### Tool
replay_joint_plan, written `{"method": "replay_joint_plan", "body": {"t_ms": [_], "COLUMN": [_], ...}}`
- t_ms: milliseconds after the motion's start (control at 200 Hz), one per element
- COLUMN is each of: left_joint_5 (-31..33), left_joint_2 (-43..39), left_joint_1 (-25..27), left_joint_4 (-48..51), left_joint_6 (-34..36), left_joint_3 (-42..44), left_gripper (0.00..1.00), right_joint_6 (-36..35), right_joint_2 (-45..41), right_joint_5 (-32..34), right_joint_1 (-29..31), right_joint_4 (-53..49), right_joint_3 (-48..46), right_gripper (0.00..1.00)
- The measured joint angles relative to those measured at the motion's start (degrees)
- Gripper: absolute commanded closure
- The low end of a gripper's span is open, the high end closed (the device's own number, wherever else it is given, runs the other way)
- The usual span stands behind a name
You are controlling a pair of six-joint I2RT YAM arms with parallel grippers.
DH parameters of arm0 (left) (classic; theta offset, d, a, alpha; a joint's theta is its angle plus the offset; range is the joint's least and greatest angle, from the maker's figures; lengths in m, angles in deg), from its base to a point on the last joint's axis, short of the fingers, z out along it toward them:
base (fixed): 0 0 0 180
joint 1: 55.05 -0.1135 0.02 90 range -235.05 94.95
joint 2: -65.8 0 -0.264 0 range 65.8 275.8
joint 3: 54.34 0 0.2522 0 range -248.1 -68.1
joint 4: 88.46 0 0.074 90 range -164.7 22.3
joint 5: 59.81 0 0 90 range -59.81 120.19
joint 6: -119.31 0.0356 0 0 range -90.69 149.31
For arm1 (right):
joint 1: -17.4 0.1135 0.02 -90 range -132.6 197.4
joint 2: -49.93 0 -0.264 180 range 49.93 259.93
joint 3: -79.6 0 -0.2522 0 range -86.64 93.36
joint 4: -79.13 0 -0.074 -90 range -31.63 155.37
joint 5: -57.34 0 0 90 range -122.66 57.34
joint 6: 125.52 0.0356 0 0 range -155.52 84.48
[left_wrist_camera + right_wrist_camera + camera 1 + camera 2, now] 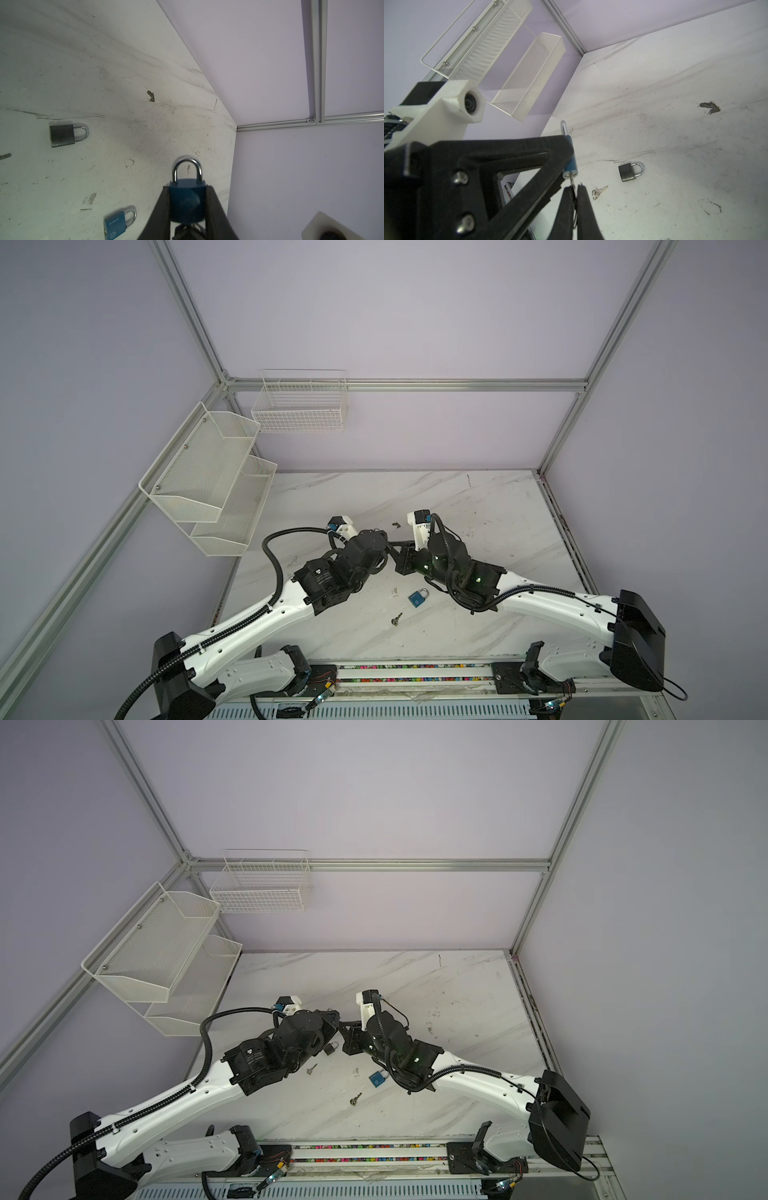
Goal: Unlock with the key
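White mesh forms the two-tier wall shelf [208, 477], and a thin wire grid forms the basket [299, 406] beside it; their lattice floors show plainly. In both top views the wrists hide the grip itself. The left wrist view shows the left gripper [187, 193] clamped on the flat sides of the held blue padlock [187, 207], which is off the marble-patterned table [478, 506] with both steel shackle legs seated in its body. The right wrist view shows the right gripper [574, 190] pinching the key [572, 180], its blade in that padlock's base. On the scuffed tabletop lie a textured grey padlock [62, 135], a second blue padlock [116, 225] and two loose keys [599, 190].
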Motion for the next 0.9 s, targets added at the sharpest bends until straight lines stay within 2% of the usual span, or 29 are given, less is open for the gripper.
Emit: {"method": "replay_joint_plan", "body": {"t_ms": [180, 435, 710, 900], "left_joint_5": [-0.2, -0.2, -0.5, -0.5], "left_joint_2": [1.1, 1.7, 1.7, 1.6], "left_joint_1": [-1.3, -2.7, -3.0, -3.0], "left_joint_4": [0.6, 0.9, 0.7, 0.7], "left_joint_6": [-0.2, -1.1, -1.5, -1.5], "left_joint_3": [0.0, 0.0, 0.0, 0.0], "left_gripper": [1.0, 1.0, 1.0, 1.0], "right_joint_6": [0.5, 1.4, 2.4, 2.7], "right_joint_2": [0.0, -0.4, -0.6, -0.5], "right_joint_5": [0.3, -0.8, -8.3, -9.9], "right_joint_1": [-0.4, -0.6, -3.8, -6.0], "right_joint_4": [0.0, 0.1, 2.8, 3.0], "right_joint_3": [-0.1, -1.9, -2.3, -2.3], "right_gripper": [0.71, 0.56, 0.63, 0.65]}}
